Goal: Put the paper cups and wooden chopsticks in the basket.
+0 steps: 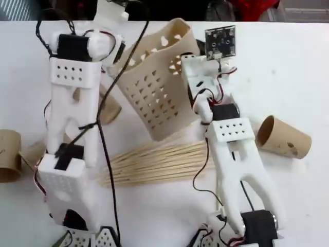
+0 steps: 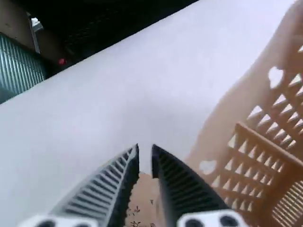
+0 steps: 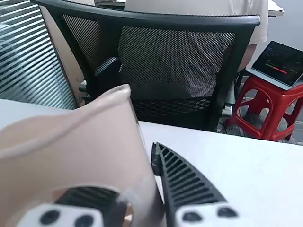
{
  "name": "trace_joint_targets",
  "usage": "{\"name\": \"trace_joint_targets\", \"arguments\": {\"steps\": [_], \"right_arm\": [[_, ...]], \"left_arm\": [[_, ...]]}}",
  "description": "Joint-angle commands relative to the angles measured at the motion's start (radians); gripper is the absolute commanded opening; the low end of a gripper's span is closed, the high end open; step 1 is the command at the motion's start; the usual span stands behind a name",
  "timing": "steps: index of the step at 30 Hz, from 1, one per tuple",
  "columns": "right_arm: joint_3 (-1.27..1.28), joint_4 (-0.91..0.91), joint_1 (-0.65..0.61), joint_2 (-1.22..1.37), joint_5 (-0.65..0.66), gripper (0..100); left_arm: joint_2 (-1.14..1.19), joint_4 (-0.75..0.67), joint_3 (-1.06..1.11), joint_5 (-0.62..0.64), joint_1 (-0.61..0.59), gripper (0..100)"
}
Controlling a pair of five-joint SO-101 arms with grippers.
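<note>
The beige basket (image 1: 154,92) is tipped up off the table, and my right gripper (image 1: 186,59) is shut on its rim. In the right wrist view the basket wall (image 3: 71,156) runs between that gripper's (image 3: 142,163) fingers. A bundle of wooden chopsticks (image 1: 154,162) lies in front of the basket, between the two arms. My left gripper (image 2: 144,151) is slightly open with nothing in it, left of the basket (image 2: 265,156). One paper cup (image 1: 109,109) lies under the left arm, and it shows behind the fingers (image 2: 142,201). Other cups lie at the right (image 1: 284,137) and far left (image 1: 9,154).
Black cables (image 1: 105,149) trail over the left arm and across the chopsticks. A black mesh chair (image 3: 180,61) and a red stool (image 3: 270,109) stand beyond the table's far edge. Bare table shows at the far right (image 1: 298,67).
</note>
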Motion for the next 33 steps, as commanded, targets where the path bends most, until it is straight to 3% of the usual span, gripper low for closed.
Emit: {"name": "trace_joint_targets", "arguments": {"steps": [1,5,12,17,26,33], "right_arm": [[-0.014,-0.061,0.005,0.004,0.011,1.7],[-0.012,-0.107,-0.002,0.039,0.061,1.7],[-0.012,-0.116,-0.033,0.041,0.066,1.7],[0.025,-0.099,-0.048,-0.073,0.064,1.7],[0.127,-0.005,-0.180,-0.366,0.064,1.7],[0.129,0.039,-0.182,-0.444,0.068,1.7]], "left_arm": [[-0.031,0.127,-0.221,-0.071,-0.012,27],[-0.028,0.210,-0.338,-0.112,-0.018,26],[-0.021,0.110,-0.063,-0.184,-0.024,26],[-0.021,0.023,0.037,-0.206,-0.053,26],[0.022,0.009,0.048,-0.233,-0.025,26],[0.082,0.009,0.044,-0.279,-0.015,26]]}}
